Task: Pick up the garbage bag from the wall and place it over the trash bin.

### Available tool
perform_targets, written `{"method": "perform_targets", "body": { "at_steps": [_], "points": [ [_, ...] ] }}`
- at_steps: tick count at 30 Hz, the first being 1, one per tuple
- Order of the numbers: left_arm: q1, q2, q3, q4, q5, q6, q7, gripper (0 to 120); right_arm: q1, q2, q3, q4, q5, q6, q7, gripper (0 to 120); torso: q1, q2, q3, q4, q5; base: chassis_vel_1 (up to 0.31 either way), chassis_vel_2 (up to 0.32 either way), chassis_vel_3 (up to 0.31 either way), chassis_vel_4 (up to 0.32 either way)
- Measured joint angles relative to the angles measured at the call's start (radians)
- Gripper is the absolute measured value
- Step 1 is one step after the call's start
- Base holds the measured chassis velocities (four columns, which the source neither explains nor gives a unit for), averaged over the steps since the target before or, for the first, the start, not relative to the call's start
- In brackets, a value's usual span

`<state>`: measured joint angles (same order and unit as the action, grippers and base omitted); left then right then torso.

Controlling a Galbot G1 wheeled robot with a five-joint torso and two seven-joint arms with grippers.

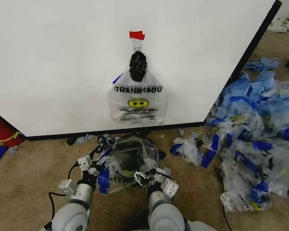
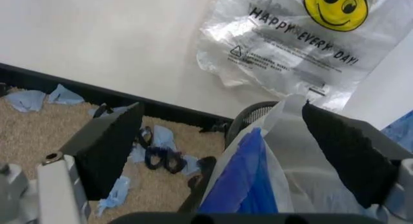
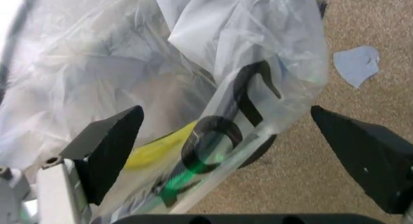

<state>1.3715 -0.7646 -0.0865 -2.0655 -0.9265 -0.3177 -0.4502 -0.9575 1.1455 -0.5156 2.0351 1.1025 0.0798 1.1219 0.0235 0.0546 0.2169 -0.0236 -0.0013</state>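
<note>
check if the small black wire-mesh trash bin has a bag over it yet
Yes: a clear plastic bag drapes over the small black wire-mesh trash bin, both grippers open beside it.

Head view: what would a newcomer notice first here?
A smiley "THANK YOU" bag hangs on the white wall. Below it, the left gripper and right gripper, both open, flank a garbage bag draped over the trash bin. A heap of similar bags lies at right.
</note>
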Motion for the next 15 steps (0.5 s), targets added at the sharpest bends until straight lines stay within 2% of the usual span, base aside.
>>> {"method": "perform_targets", "body": {
  "at_steps": [1,8,10,14,15],
  "points": [
    [0.000,0.000,0.000,0.000,0.000,0.000,0.000,97,0.000,0.000,0.000,0.000,0.000,0.000,0.000,94,0.000,0.000,0.000,0.0000,0.0000,0.000,0.000,0.000,0.000],
    [0.002,-0.001,0.004,0.000,0.000,-0.004,0.001,97,0.003,0.039,-0.012,-0.046,-0.023,0.003,-0.005,65,0.000,0.000,0.000,0.0000,0.0000,0.000,0.000,0.000,0.000],
    [0.003,-0.002,0.004,0.001,0.000,-0.005,0.002,97,0.003,0.043,-0.014,-0.048,-0.025,0.003,-0.006,64,0.000,0.000,0.000,0.0000,0.0001,0.000,0.000,0.000,0.000],
    [0.003,-0.004,0.004,0.006,0.002,-0.008,0.003,97,0.006,0.046,-0.023,-0.054,-0.038,0.004,-0.009,43,0.000,0.000,0.000,-0.0001,0.0002,0.000,0.000,0.000,0.000],
    [0.003,-0.004,0.004,0.008,0.003,-0.009,0.003,97,0.006,0.044,-0.025,-0.054,-0.040,0.003,-0.010,41,0.000,0.000,0.000,-0.0001,0.0000,0.000,0.000,0.000,0.000]
  ]
}}
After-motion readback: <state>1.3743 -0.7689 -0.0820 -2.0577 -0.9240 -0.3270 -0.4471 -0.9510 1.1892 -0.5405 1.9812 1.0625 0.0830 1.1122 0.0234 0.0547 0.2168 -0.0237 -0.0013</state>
